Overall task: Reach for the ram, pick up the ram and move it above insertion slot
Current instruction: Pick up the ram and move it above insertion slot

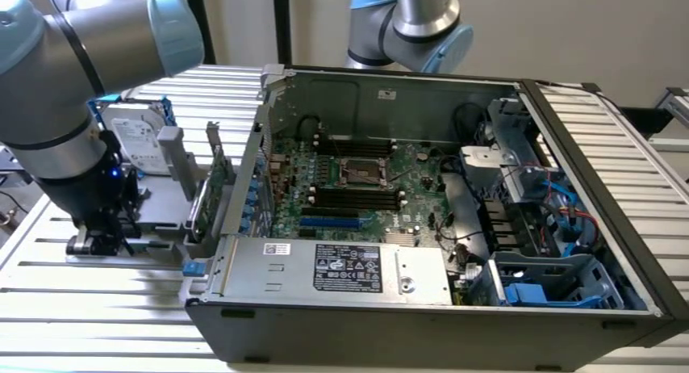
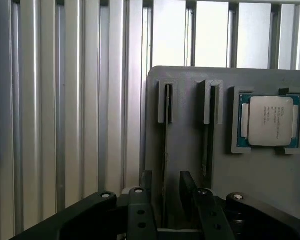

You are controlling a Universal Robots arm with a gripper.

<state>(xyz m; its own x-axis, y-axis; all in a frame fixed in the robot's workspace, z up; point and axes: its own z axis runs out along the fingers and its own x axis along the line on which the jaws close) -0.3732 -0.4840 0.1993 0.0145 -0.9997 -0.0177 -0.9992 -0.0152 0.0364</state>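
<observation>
Hand astride ram (edge-on, barely discernible), fingers apart.

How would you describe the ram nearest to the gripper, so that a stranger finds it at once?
On the ribbed metal table stands a grey holder with a square processor and two narrow slots. The ram stands on edge in the slot farther from the processor, a thin dark strip. Only this slot lies between the open fingers of the gripper.
</observation>
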